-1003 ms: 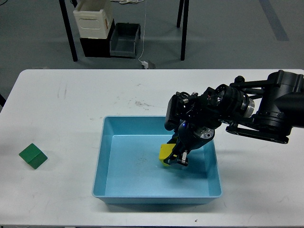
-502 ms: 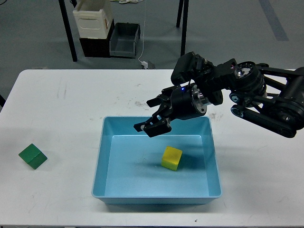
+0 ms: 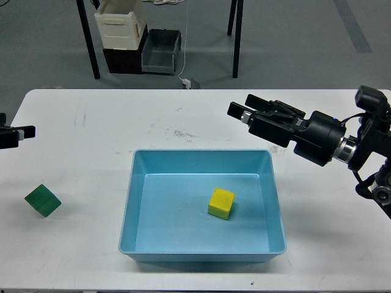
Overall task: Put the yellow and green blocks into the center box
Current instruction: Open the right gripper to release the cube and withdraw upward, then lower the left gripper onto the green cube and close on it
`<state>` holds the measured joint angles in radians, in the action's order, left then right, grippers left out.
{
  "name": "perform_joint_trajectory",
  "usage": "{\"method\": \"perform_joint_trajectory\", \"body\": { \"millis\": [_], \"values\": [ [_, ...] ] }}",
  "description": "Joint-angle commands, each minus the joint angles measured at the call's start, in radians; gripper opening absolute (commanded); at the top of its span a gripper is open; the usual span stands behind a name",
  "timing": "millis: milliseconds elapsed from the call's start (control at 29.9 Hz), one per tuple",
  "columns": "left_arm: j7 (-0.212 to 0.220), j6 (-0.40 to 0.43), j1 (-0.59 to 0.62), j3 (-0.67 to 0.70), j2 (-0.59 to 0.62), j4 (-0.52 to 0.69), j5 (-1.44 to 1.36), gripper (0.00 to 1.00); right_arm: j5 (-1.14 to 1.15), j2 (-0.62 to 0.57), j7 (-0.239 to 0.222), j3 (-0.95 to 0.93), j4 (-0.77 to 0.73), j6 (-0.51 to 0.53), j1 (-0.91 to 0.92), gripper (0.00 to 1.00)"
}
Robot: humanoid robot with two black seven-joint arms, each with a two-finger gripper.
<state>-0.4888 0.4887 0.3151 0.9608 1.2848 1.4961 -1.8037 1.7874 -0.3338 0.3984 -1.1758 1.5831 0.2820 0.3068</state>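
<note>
Jaws of the right gripper [image 3: 239, 112] stand apart, empty, at upper right; the left gripper [image 3: 24, 132] can't be judged. Yellow block [image 3: 221, 203] sits in the blue box [image 3: 131, 201]; green block [image 3: 43, 200] at left on the table [image 3: 91, 122].

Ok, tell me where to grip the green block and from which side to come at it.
Take the green block across two opposite side faces, coming straight down from above. It sits alone on the white table left of the blue box, turned corner-on to the table edge, so rotate the tool to match its faces. The left tool, just entering at the left edge, is nearest.
</note>
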Motion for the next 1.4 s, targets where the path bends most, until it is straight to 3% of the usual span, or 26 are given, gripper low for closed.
{"method": "perform_joint_trajectory", "body": {
  "millis": [0,201,535,1036,1371],
  "values": [
    [0.0,0.0,0.009,-0.072,-0.061,0.012,-0.173,1.0,-0.146,0.032,-0.067,-0.117,0.001,-0.024,-0.13,0.99],
    [0.0,0.0,0.051,-0.22,-0.117,0.012,-0.341,1.0,-0.401,0.019,-0.081,-0.205,-0.002,-0.027,-0.267,0.99],
    [0.0,0.0,0.143,-0.393,-0.168,-0.066,-0.378,1.0,-0.428,0.015,-0.069,-0.252,-0.005,-0.05,-0.383,1.0],
    [0.0,0.0,0.164,-0.421,-0.274,-0.226,-0.378,1.0,-0.428,0.016,-0.067,-0.252,-0.003,-0.075,-0.416,0.99],
    [0.0,0.0,0.199,-0.501,-0.274,-0.295,-0.378,1.0,-0.428,0.022,-0.067,-0.251,-0.002,-0.092,-0.423,0.99]
  ]
}}
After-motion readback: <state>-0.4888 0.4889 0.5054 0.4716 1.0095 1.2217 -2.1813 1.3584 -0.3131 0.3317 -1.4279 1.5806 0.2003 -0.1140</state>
